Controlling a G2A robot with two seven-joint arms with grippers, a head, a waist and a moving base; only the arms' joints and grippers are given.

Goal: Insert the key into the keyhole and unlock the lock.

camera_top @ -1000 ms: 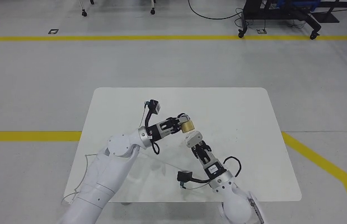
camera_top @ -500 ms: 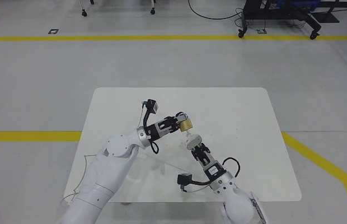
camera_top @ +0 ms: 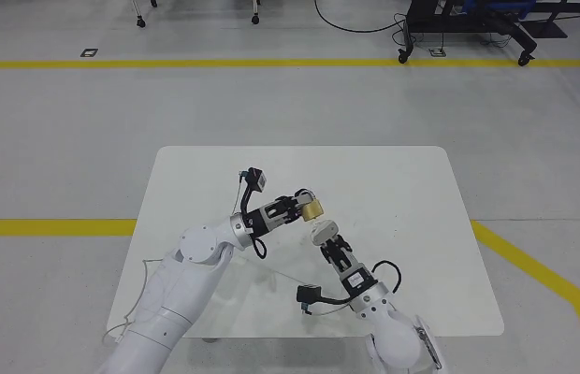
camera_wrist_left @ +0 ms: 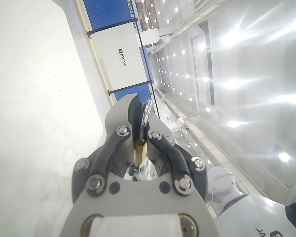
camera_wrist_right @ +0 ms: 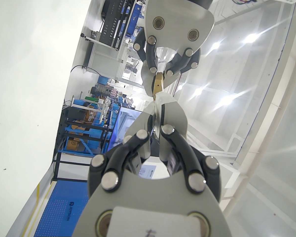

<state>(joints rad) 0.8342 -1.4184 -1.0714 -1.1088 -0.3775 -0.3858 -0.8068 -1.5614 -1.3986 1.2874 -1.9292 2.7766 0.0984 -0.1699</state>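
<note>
Left jaws are clamped on the brass lock (camera_top: 312,208); right jaws pinch the key (camera_wrist_right: 160,100) against it.

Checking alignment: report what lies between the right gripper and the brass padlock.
Right wrist view: the white-wrapped key, held in the right gripper, spans that stretch, tip meeting the small brass padlock.

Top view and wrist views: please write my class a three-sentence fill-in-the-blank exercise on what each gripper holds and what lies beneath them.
1. The left gripper is shut on a brass ____.
2. The right gripper is shut on a white-wrapped ____, whose end meets the brass piece.
3. Both grippers are held over a white ____.
Missing words: lock; key; table.
</note>
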